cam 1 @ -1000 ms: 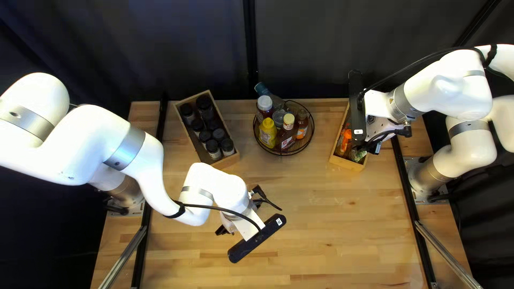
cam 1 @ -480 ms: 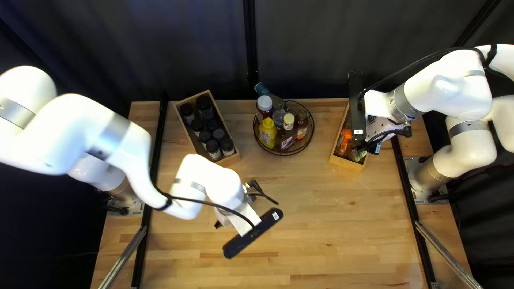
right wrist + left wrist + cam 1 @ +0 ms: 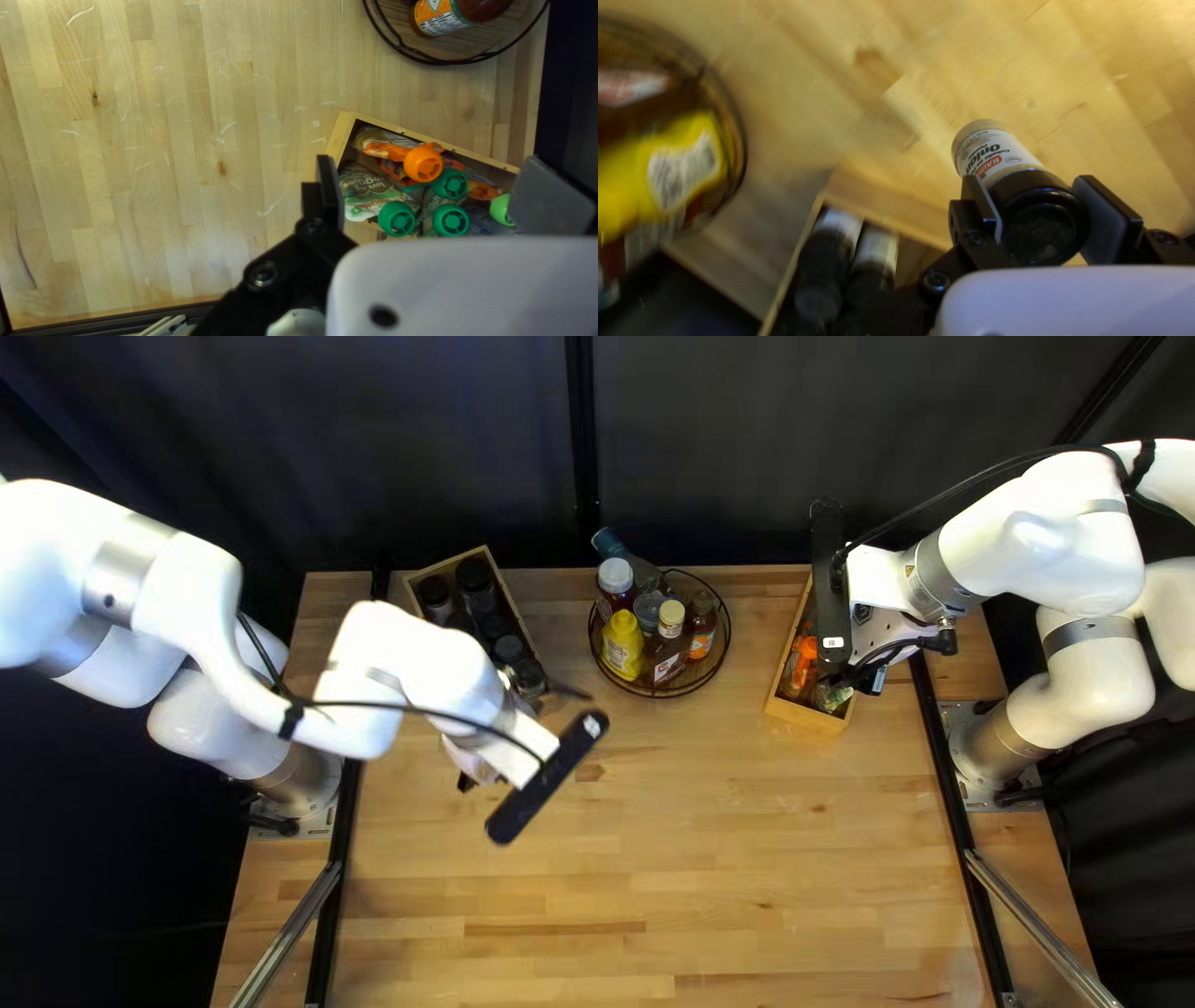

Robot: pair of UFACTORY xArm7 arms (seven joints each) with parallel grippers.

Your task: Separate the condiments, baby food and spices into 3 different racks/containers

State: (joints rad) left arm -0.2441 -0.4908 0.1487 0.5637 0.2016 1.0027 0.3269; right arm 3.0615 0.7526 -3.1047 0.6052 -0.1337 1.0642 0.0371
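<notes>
Left gripper (image 3: pixel 466 780): holds one spice jar (image 3: pixel 1021 155) by its black lid (image 3: pixel 1042 224), with both fingers in contact from opposite sides.
Spice jar: points ahead of the left gripper (image 3: pixel 1039 214), over bare wood just outside the spice box in the left wrist view; shows a white label below the lid. Lies out of sight in the top left view. Cannot tell whether upright or tilted.
Spice box (image 3: pixel 445 563): stands at the left of the top left view, partly behind the left arm (image 3: pixel 411 660); contains several dark-lidded jars (image 3: pixel 825 267).
Round basket (image 3: pixel 657 696): stands between the two wooden boxes, near the far edge of the table (image 3: pixel 747 834). Contains a yellow bottle (image 3: pixel 621 645), a white-capped bottle (image 3: pixel 615 580), a brown bottle with a pale cap (image 3: pixel 669 656) and an orange-labelled bottle (image 3: pixel 702 635), among others.
Baby food box (image 3: pixel 807 717): stands at the right of the top left view, partly under the right gripper (image 3: pixel 870 681). Contains food pouches (image 3: pixel 367 194) with one orange cap (image 3: pixel 423 163) and several green caps (image 3: pixel 397 218).
Right gripper: stands wide (image 3: pixel 430 186), with nothing gripped; shows part of the baby food box between its fingers in the right wrist view.
</notes>
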